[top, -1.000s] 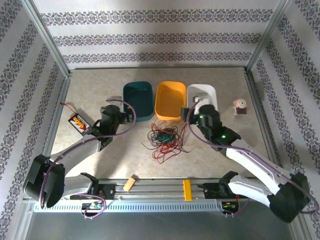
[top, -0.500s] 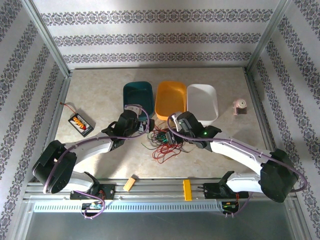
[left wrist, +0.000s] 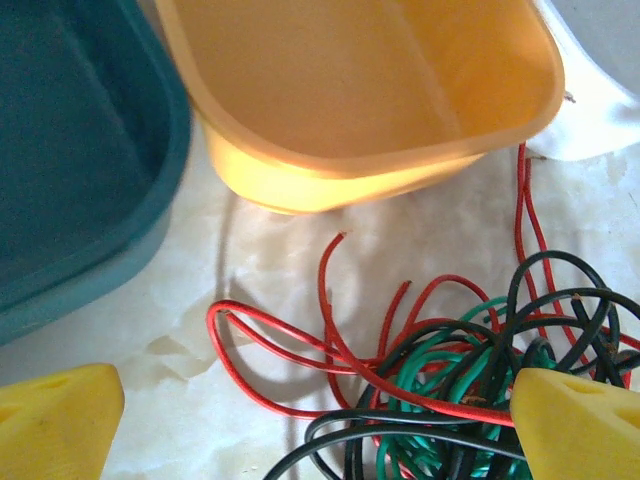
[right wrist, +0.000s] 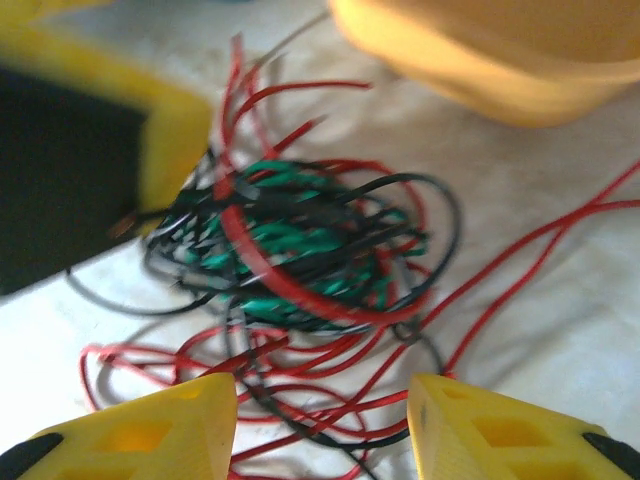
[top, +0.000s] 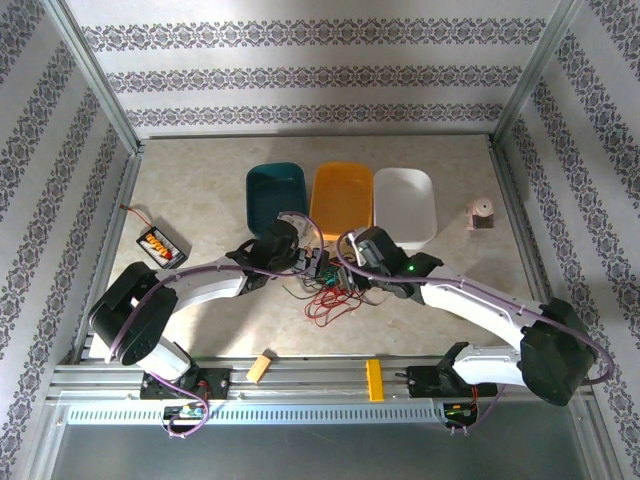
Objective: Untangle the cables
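— Left hand (left wrist: 318, 425) is released, its yellow fingers (left wrist: 575, 425) spread very wide, one at each bottom corner of its wrist view. Nothing is held.

— And the right hand (right wrist: 325, 425)?

— Half spread, and grasping nothing that I can make out. Its wrist view is blurred, so I cannot say whether a red strand in the gap brushes a finger. None looks pinched.

— Where are the cables (top: 328, 285)?

— On the tabletop (top: 190, 170), in one knot of red, green and black wire just in front of the orange bin (top: 341, 200). The teal bin (top: 275, 195) is to that bin's left and the white bin (top: 405, 205) to its right. From above, both hands meet over the far edge of the knot, one on either side.

— So which step is this?

— The approach to a first grasp, I'd judge. The knot is whole: green coils sit in the middle, black loops run around them, and red strands trail off toward the near edge.

— What does the next move call for?

— One hand should come down and clench on a single strand. A loose red end looks like the easiest pick, while the other hand pins the bundle. One of the left hand's fingers sits at the knot's edge, over black and green loops. It should narrow first, or it may gather several wires at once. After that, a slow pull apart.
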`<state>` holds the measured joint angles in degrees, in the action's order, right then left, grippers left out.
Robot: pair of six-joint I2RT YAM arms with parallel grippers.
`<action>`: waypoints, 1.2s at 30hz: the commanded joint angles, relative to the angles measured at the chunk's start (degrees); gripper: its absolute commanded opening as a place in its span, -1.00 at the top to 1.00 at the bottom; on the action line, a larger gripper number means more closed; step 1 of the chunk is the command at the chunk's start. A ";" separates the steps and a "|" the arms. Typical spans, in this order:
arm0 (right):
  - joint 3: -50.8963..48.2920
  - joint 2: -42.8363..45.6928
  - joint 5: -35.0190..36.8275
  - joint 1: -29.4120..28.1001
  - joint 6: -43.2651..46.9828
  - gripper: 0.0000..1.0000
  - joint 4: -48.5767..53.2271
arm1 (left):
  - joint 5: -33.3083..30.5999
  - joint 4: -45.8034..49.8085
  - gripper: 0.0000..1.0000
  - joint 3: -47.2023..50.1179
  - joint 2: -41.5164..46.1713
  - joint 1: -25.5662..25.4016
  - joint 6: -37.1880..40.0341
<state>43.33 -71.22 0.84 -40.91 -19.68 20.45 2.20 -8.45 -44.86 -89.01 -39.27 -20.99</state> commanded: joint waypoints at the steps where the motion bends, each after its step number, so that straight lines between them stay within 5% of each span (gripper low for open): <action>1: -2.26 1.69 -4.61 4.83 -3.92 0.04 -3.00 | -0.26 2.55 -0.99 -2.09 -0.63 -0.63 1.98; 9: -2.17 0.54 -10.25 9.18 -4.34 0.06 -4.30 | -2.18 3.31 -1.00 -2.23 -0.73 -0.72 1.10; 18: 2.95 -4.91 -12.69 4.47 -2.39 0.07 -5.46 | -11.27 6.05 -0.99 -1.22 1.30 -0.72 -3.26; 28: 6.24 -9.06 -11.57 3.71 -2.40 0.09 -6.00 | -6.19 4.68 -0.99 -1.54 0.50 -0.72 -0.67; 36: -1.29 -1.60 -11.28 7.73 -4.45 0.01 -4.99 | -3.35 6.74 -0.99 -3.96 -2.47 -0.77 1.52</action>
<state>45.01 -76.40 -10.63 -35.20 -22.81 14.72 -2.61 -3.62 -47.42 -90.37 -39.38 -21.19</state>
